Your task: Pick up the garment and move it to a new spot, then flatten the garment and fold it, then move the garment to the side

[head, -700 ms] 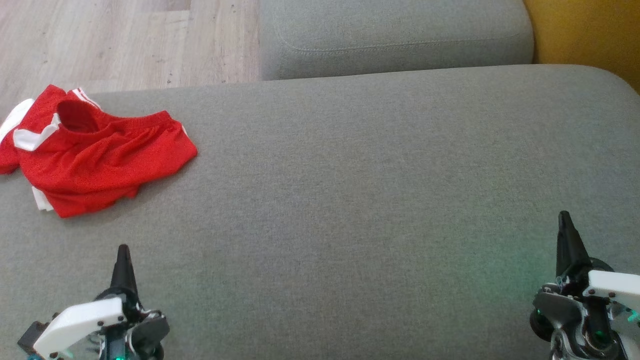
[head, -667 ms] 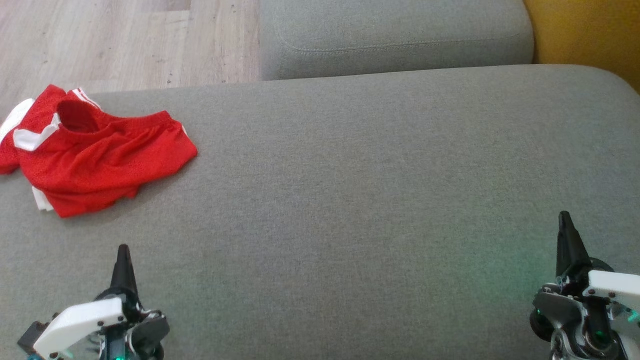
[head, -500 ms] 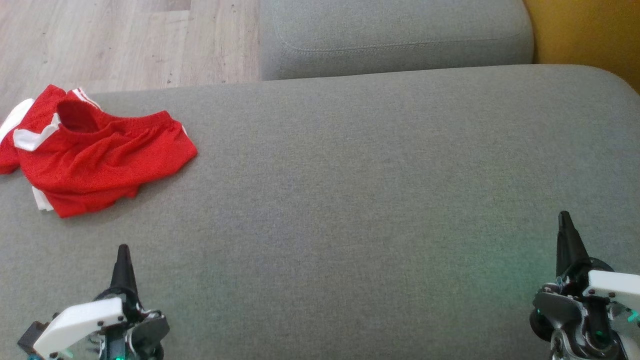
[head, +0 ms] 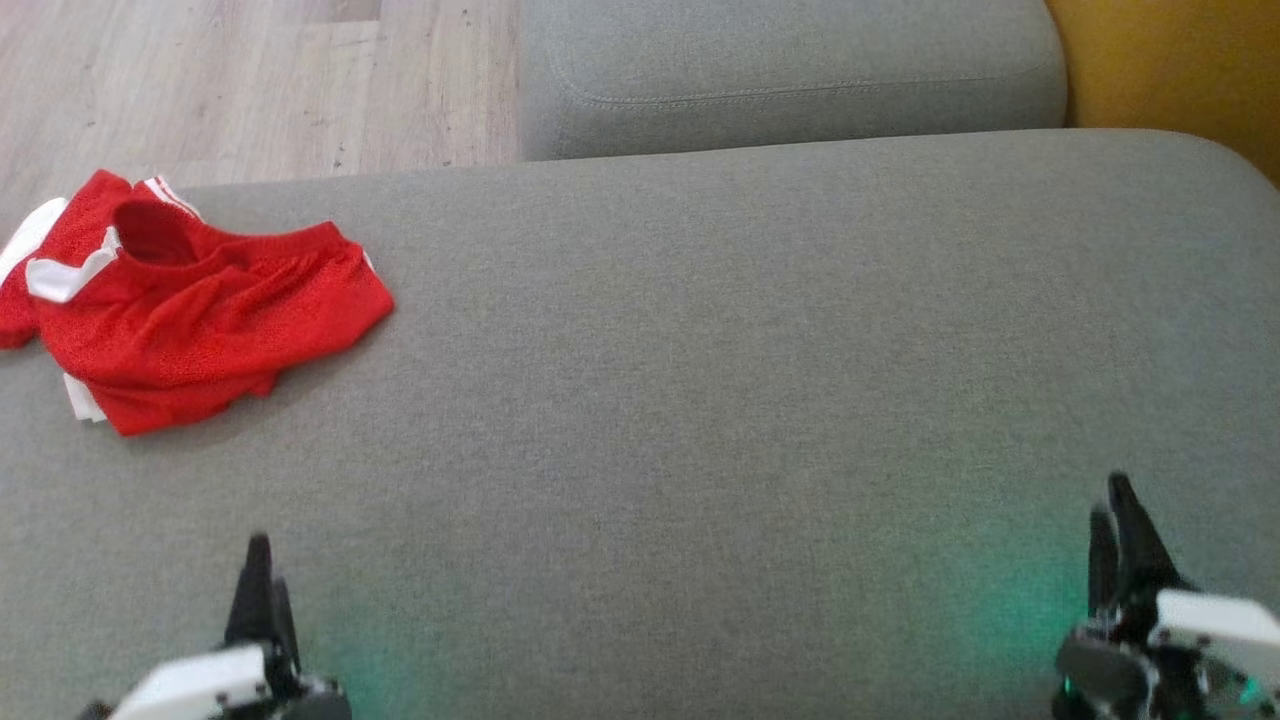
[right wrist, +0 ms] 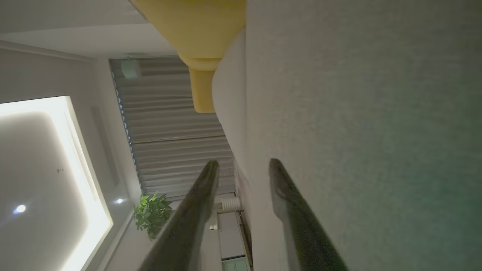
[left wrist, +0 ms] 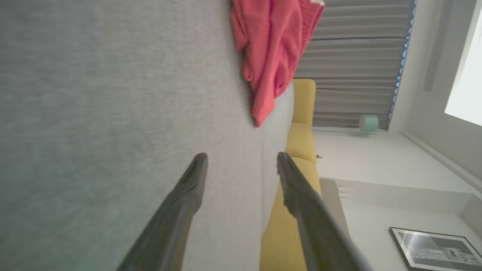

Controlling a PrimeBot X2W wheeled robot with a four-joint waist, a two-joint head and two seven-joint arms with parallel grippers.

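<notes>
The garment [head: 190, 310], red shorts with white trim, lies crumpled at the far left of the grey sofa seat [head: 700, 380]. In the left wrist view the garment [left wrist: 271, 49] sits well beyond the fingertips. My left gripper [head: 260, 555] hovers low at the bottom left, well short of the garment, its jaws open and empty [left wrist: 241, 162]. At the bottom right, far from the cloth, my right gripper [head: 1112, 495] is also open with nothing between its fingers [right wrist: 243, 165].
A second grey cushion [head: 790, 70] lies beyond the seat. Wooden floor [head: 230, 80] shows at the far left, just past the garment. A yellow chair [head: 1180, 70] stands at the far right. The seat's wide middle is bare fabric.
Both grippers have drawn back toward the bottom edge of the head view. The garment has not moved.
</notes>
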